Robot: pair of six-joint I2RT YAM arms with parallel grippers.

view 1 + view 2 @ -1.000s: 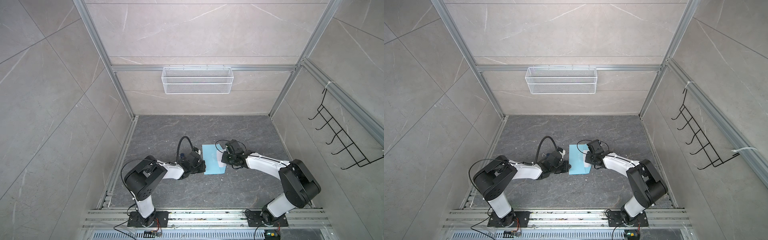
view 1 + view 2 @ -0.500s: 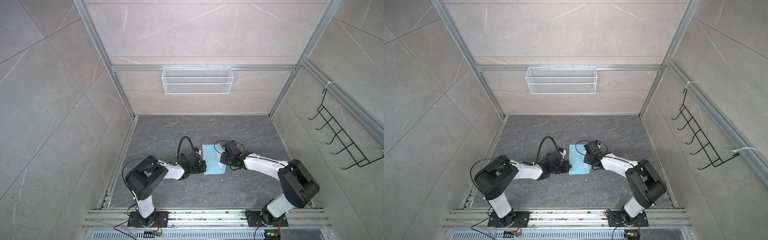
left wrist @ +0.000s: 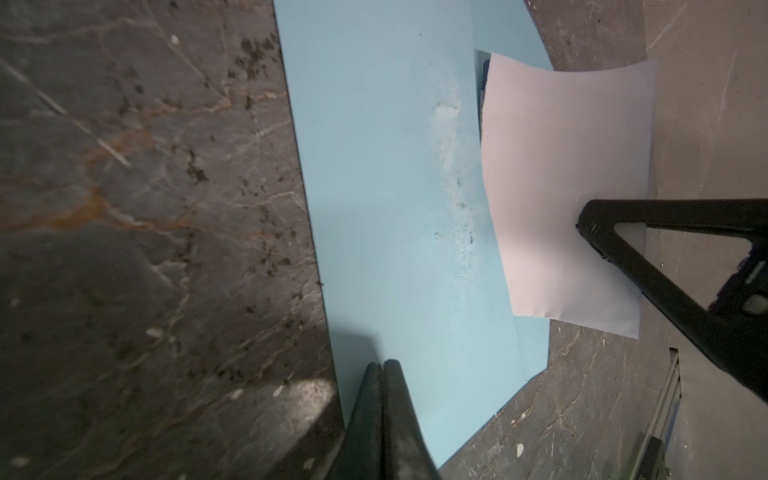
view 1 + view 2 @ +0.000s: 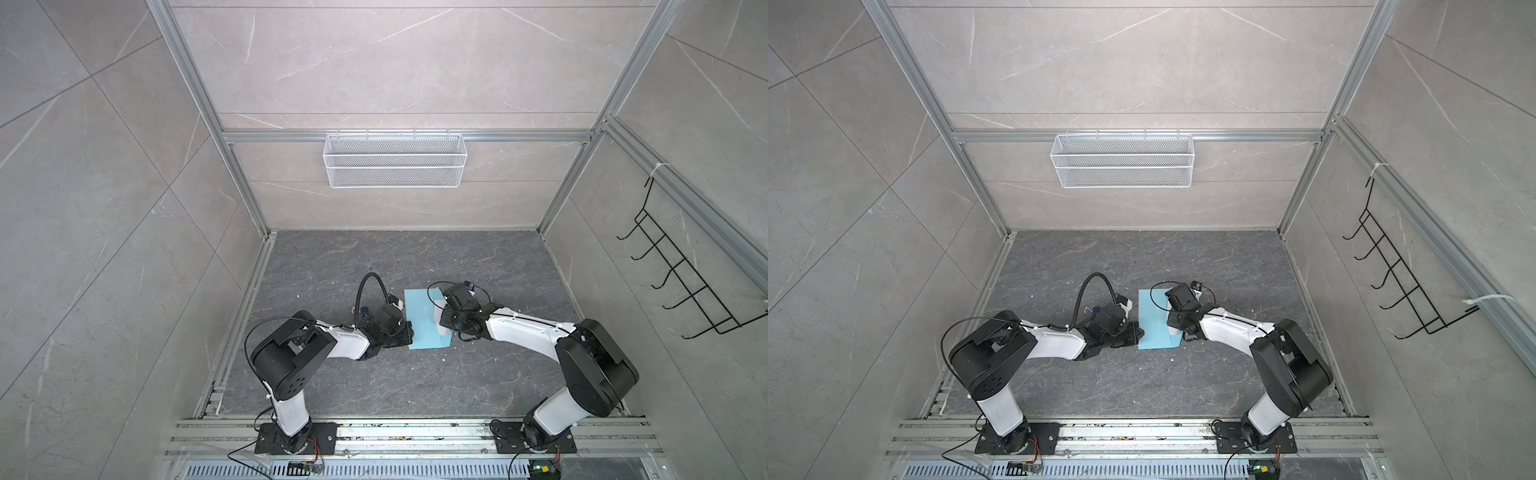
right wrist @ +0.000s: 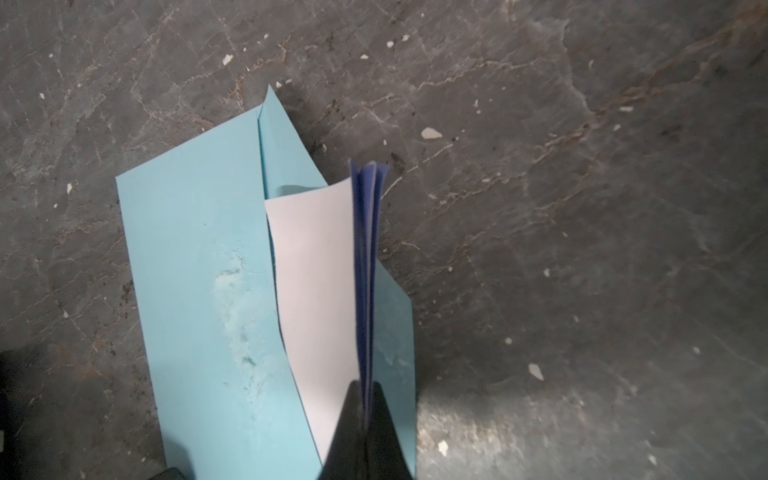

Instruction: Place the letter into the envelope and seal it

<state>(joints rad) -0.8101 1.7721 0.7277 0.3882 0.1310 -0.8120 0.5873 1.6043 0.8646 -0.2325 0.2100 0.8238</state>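
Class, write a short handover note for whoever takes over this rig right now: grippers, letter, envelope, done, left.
Left gripper: shut, tips pressing down on the envelope.
Right gripper: shut on the folded letter.
Letter: leading edge at the envelope's mouth, most of it outside, over the open flap.
Done: letter gripped, lined up at the mouth.
Left: slide it fully in, fold the flap, seal.

Both top views are bright, evenly lit and sharp. The wrist views are dimmer. The left claw (image 3: 382, 365) is out of focus and throws a soft shadow onto the envelope (image 3: 382, 187) just ahead of it. Glare whitens the worktop (image 5: 478, 419) beside the right claw (image 5: 365, 384), and the blue edge of the letter (image 5: 320, 270) is blurred there.
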